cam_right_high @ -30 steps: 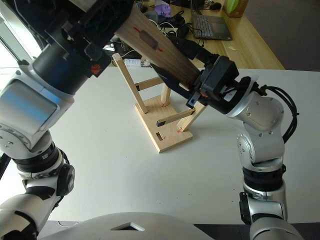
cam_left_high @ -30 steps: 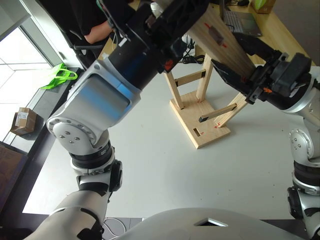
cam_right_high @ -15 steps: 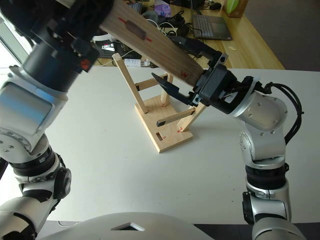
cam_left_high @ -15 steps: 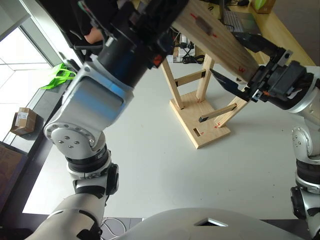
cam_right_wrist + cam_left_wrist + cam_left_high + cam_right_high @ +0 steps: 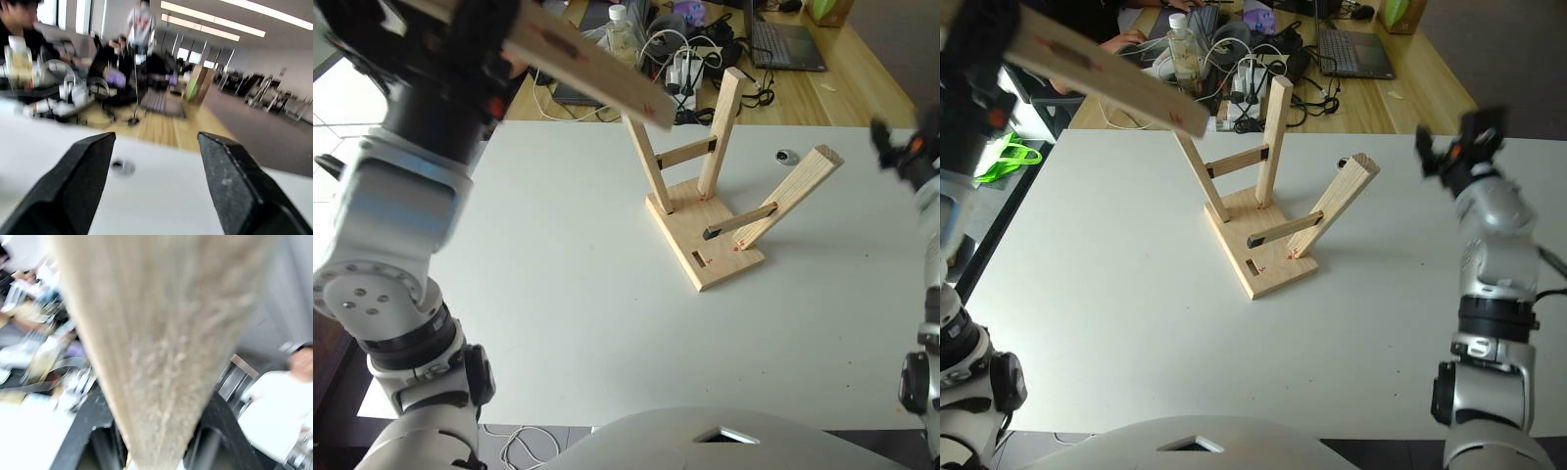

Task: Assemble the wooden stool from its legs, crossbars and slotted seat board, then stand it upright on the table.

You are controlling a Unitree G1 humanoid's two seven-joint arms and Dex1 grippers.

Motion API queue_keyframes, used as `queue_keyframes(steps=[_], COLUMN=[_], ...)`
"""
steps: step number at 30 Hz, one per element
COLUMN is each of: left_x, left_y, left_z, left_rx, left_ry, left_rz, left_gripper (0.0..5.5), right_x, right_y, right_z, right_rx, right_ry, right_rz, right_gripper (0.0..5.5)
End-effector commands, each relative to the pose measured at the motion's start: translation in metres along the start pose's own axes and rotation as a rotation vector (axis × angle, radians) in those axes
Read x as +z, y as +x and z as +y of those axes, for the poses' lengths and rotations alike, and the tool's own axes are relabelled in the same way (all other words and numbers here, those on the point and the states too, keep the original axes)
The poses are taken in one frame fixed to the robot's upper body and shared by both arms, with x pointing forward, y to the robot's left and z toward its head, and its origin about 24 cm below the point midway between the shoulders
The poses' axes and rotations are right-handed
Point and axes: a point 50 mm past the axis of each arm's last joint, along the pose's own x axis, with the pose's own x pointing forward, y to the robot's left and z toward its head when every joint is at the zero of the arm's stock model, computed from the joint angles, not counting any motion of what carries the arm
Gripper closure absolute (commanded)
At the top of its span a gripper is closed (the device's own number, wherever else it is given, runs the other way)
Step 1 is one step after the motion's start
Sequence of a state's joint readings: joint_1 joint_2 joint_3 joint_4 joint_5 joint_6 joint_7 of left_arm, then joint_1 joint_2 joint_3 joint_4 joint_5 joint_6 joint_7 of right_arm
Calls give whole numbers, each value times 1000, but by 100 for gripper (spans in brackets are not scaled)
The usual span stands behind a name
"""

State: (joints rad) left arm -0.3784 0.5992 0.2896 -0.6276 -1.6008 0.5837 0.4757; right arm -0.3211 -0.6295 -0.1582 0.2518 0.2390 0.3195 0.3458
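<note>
Half built; three pale wooden legs (image 5: pixel 724 132) stand in the flat slotted seat board (image 5: pixel 710 272); left end effector (image 5: pixel 475 44) clamps a slotted wooden plank (image 5: pixel 587 70); right end effector (image 5: pixel 156 147) spread, empty.

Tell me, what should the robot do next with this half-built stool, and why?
Probably bring the held fourth leg down to the seat board's empty slot and the crossbar's free end. The tilted leg leans well outward from the base board, while the other two legs stand nearly upright, but the raised piece is the last leg and can still be fitted.
</note>
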Motion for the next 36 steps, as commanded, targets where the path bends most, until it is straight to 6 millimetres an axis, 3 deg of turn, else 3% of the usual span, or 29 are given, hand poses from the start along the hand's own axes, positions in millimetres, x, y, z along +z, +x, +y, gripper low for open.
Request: queue_keyframes(steps=[1, 5, 8, 15, 22, 25, 30, 36], left_x=[-55, -98, -110, -97, -76, -82, -91, -124], left_y=[-16, -27, -28, -22, -26, -26, -30, -45], left_z=[19, 37, 45, 47, 66, 61, 53, 61], left_rx=[156, 286, 355, 403, 494, 458, 397, 485], left_ry=[51, 41, 12, 23, 58, -22, -298, -297], left_rz=[281, 434, 428, 314, 210, 196, 102, 186], left_gripper=[447, 447, 447, 447, 447, 447, 447, 447], right_x=[-58, -82, -86, -79, -67, -64, -63, -61], right_y=[-18, -40, -44, -47, -56, -56, -58, -56], right_z=[35, 60, 73, 108, 122, 123, 125, 126], right_rx=[236, 407, 462, 555, 683, 687, 698, 692], right_ry=[-8, 24, 17, 57, 84, 87, 95, 91], right_rz=[218, 298, 300, 232, 203, 199, 203, 196], right_gripper=[238, 238, 238, 238, 238, 238, 238, 238])
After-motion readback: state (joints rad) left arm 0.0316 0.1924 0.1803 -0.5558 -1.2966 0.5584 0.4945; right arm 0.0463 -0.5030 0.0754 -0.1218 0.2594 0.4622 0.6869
